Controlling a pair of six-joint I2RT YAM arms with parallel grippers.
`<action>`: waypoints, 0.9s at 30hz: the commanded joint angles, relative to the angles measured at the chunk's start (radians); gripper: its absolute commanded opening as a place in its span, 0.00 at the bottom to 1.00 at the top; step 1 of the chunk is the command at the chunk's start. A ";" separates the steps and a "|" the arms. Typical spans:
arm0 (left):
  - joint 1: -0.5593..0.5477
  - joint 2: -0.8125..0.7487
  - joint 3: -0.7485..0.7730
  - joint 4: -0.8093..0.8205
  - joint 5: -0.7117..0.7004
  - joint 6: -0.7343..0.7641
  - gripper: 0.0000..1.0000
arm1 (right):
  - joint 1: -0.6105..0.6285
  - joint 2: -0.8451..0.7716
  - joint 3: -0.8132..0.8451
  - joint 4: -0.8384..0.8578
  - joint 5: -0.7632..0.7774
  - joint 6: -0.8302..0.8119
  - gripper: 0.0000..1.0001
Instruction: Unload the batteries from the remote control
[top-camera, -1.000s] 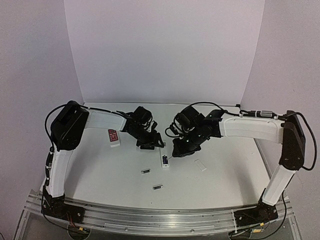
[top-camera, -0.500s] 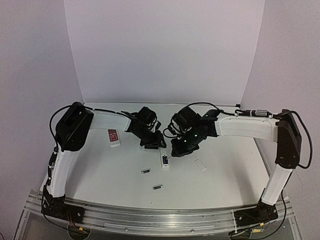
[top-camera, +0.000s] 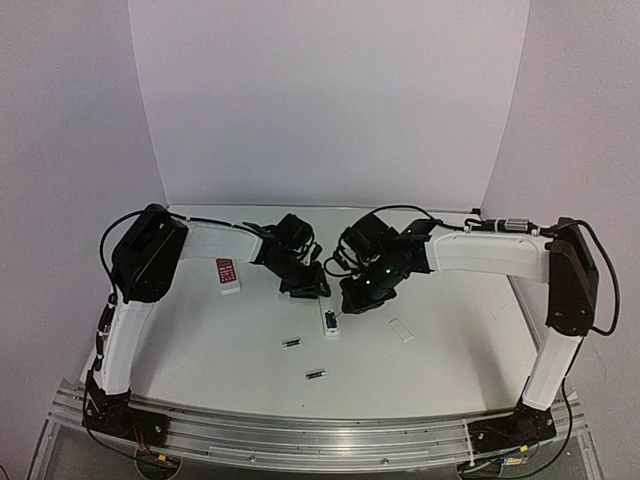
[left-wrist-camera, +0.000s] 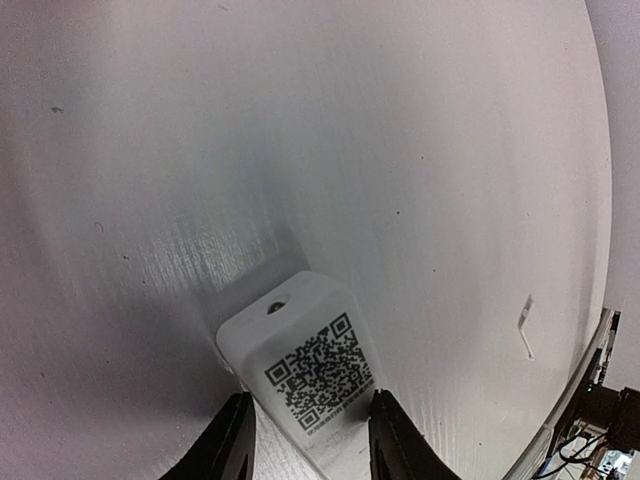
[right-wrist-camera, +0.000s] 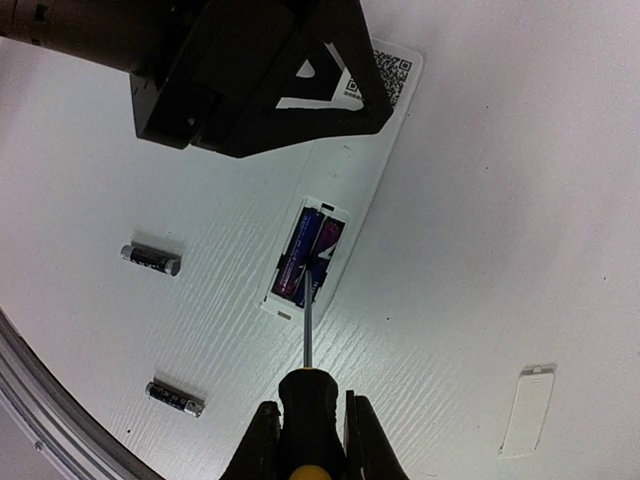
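Note:
The white remote (top-camera: 328, 322) lies back-up with its compartment open. Two purple-blue batteries (right-wrist-camera: 310, 250) sit inside it. My left gripper (top-camera: 303, 283) is closing on the remote's far end, the fingers (left-wrist-camera: 236, 440) flanking the QR-code end (left-wrist-camera: 312, 368). My right gripper (top-camera: 360, 296) is shut on a black-and-yellow screwdriver (right-wrist-camera: 311, 415). Its tip (right-wrist-camera: 312, 268) rests between the two batteries. Two loose batteries (top-camera: 291, 343) (top-camera: 315, 375) lie on the table nearer the arm bases; the right wrist view shows them too (right-wrist-camera: 150, 258) (right-wrist-camera: 175, 397).
The small white cover piece (top-camera: 401, 330) lies right of the remote and shows in the right wrist view (right-wrist-camera: 527, 410). A second remote with a red face (top-camera: 228, 274) lies left of my left gripper. The white backdrop stands at the table's far edge.
My left gripper has shifted slightly right over the remote's far end. My right gripper with the screwdriver has edged a little left toward the compartment. Loose batteries and cover are unmoved.

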 joint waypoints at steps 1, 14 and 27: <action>-0.006 0.034 0.029 -0.030 -0.006 0.003 0.36 | -0.005 0.043 0.027 -0.015 -0.013 -0.020 0.00; -0.016 0.063 0.034 -0.050 -0.006 0.002 0.28 | -0.006 0.123 0.064 -0.105 -0.070 -0.115 0.00; -0.038 0.059 0.006 -0.088 -0.068 -0.055 0.22 | 0.049 0.192 0.150 -0.212 0.016 -0.183 0.00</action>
